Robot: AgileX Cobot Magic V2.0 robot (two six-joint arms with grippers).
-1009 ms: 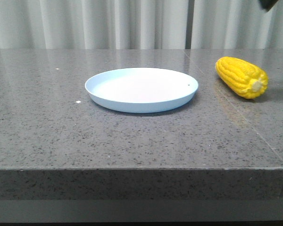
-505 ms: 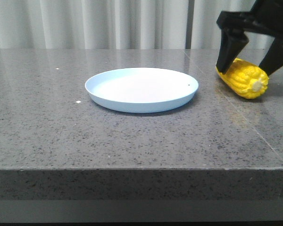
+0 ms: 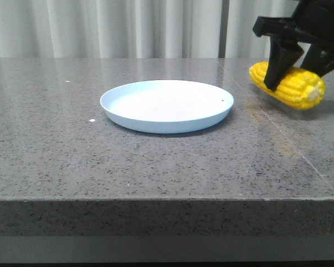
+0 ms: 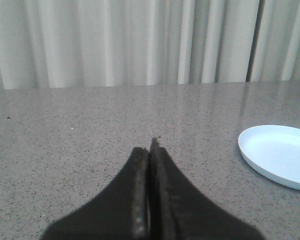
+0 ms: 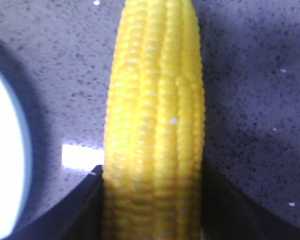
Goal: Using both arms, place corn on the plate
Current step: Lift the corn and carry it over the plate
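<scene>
Nearest the camera, the speckled grey stone table (image 3: 156,167) is showing a bare front edge. A little further back, the round shallow pale-blue plastic plate (image 3: 167,105) is sitting flat near the middle of the table, holding nothing. The left arm's black gripper (image 4: 150,155) is hovering low over the table, off to the side of the plate, with its jaws pressed together on nothing.

Further back, to the right of the plate, the bright yellow husked corn cob (image 3: 288,86) is being gripped by the right arm's angular black gripper (image 3: 292,58), jaws clenched on its flanks. The cob appears to be hanging just clear of the table, though contact is hard to rule out. White curtains (image 3: 128,28) are hanging behind.

The grasp looks done; carrying the cob across and setting it on the plate is what is left.
</scene>
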